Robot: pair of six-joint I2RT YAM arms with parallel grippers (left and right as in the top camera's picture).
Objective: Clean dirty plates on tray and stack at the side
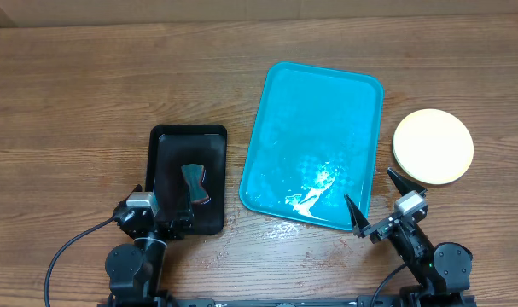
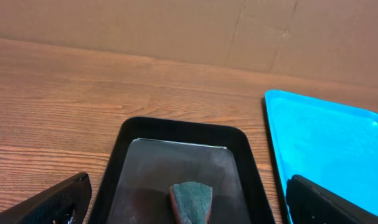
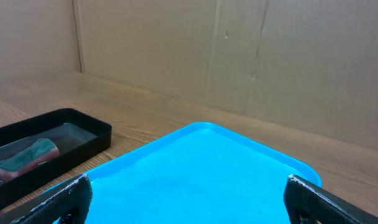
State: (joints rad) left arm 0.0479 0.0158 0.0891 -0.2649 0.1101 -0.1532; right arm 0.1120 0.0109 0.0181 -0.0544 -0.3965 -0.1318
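Note:
The turquoise tray [image 1: 314, 119] lies right of centre with nothing on it; a wet sheen shows near its front edge. The plates [image 1: 433, 147] sit in one stack on the table to the tray's right, a clean pale yellow one on top. My right gripper [image 1: 371, 189] hovers open at the tray's near right corner, and in the right wrist view only the bare tray [image 3: 201, 168] lies between its fingers [image 3: 67, 199]. At the near end of the black tray, my left gripper [image 1: 160, 209] stands open and empty.
A small black tray [image 1: 166, 145] left of the turquoise one holds a green-topped sponge [image 1: 194, 183], seen just ahead of my left gripper [image 2: 189, 208]. A cardboard wall [image 3: 238, 56] closes the far side of the wooden table.

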